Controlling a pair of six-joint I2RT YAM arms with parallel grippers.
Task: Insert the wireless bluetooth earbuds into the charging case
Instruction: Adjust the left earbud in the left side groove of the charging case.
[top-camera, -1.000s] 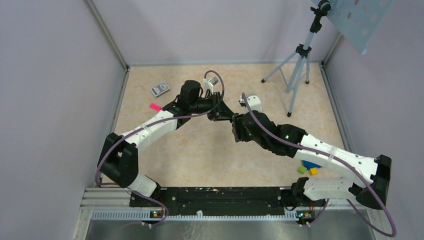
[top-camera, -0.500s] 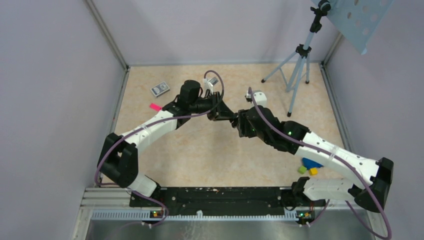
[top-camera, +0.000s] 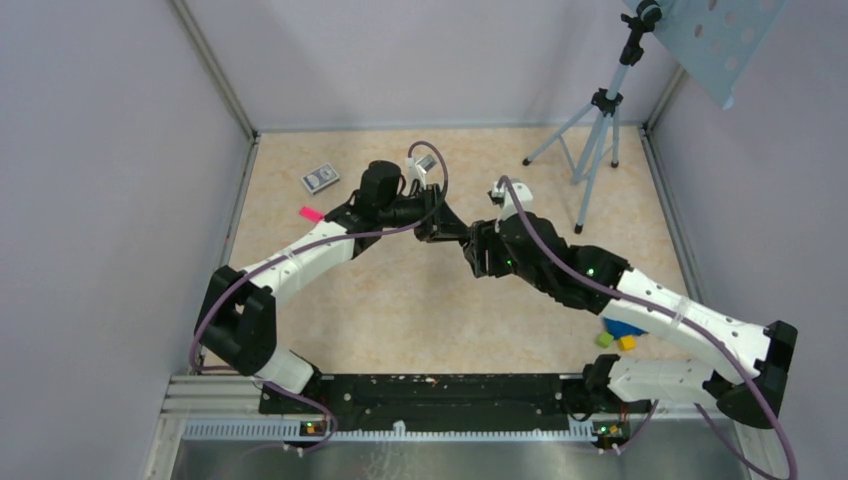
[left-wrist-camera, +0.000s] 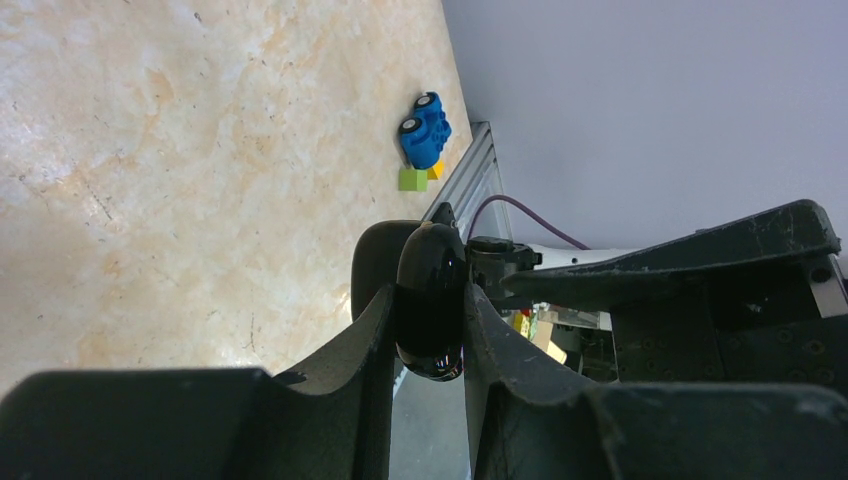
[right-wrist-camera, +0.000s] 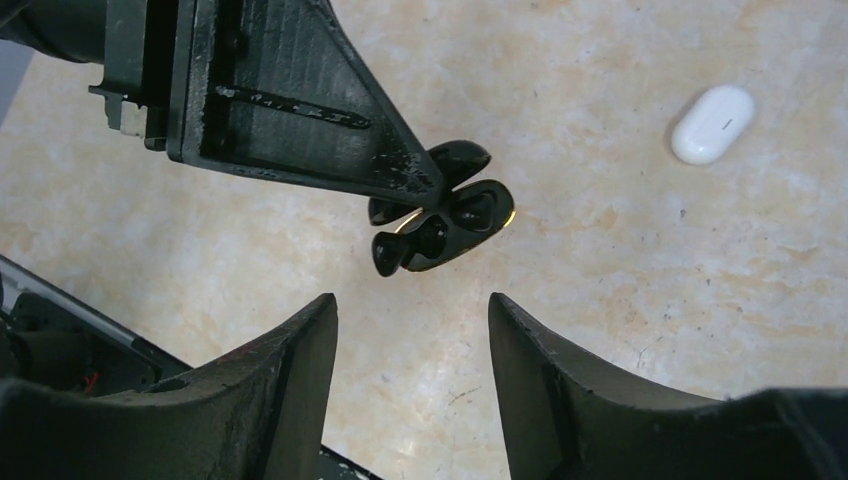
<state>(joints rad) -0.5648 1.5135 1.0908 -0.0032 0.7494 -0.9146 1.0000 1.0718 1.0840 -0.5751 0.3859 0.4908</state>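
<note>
Pinching the open charging case (left-wrist-camera: 430, 290) in the left gripper (left-wrist-camera: 430, 305), aloft over the table (right-wrist-camera: 620, 300), unmoved through the past second. Swinging the right gripper (right-wrist-camera: 410, 310) round meanwhile to face the case squarely, spread wide, nothing held. No white earbuds to be made out, only dark shapes in the case's wells. Probably lining up to seat or check them.

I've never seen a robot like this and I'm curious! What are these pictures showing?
This is a robot: a left arm and a right arm bolted to a table. One picture looks down from above; the other two come from small cameras on each wrist. The left tool pinches a shiny black charging case, its lid open. The right tool is open and empty, pointing at it. On the table lie a white pill-shaped object, a blue toy car and a pink scrap.
</note>
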